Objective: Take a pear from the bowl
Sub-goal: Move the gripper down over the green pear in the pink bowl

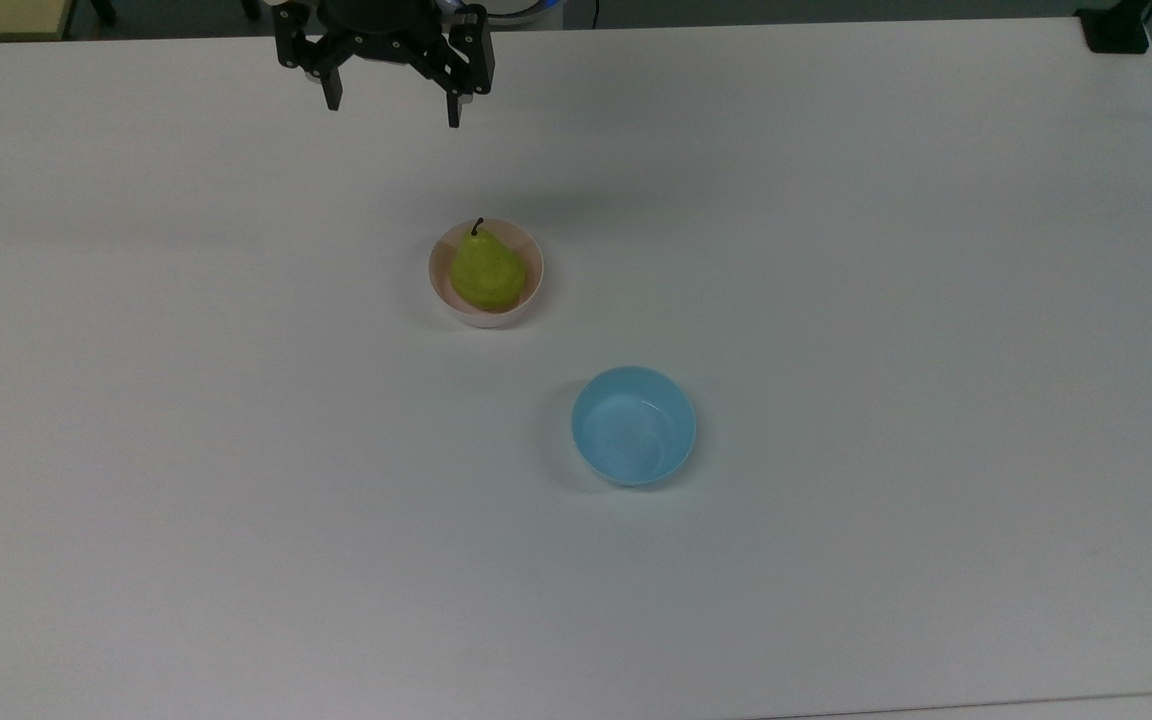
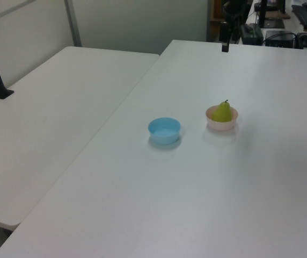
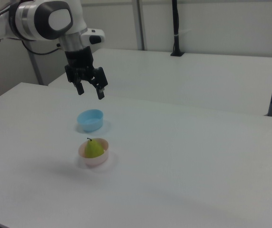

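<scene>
Yellow-green pear (image 1: 485, 271) sitting stem-up inside the pale pink bowl (image 1: 532, 285) on the white worktop (image 1: 836, 300), light blue bowl (image 1: 633, 425) near it and apart, black claw (image 1: 394, 110) raised well above the worktop, fingers spread wide, gripping nothing

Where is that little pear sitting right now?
The pear sits in the pink bowl near the middle of the table in the top view, up and to the top view's left of the blue bowl.
</scene>
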You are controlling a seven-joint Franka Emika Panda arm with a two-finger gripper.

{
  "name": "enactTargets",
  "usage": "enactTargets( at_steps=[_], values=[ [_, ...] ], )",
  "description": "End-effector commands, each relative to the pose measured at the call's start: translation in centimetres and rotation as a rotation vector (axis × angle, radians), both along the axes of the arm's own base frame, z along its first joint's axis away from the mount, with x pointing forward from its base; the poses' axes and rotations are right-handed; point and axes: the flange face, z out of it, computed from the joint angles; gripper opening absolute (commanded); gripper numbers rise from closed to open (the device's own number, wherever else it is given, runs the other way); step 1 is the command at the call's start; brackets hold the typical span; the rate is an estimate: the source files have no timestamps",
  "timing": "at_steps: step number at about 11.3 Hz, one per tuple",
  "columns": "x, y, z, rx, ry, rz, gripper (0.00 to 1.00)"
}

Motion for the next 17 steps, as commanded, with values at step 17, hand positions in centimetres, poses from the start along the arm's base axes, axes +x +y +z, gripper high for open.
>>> enactTargets(
  at_steps=[17],
  values=[
    [-0.2,4.3,-17.9,0.003,0.045,0.392,0.99]
  ],
)
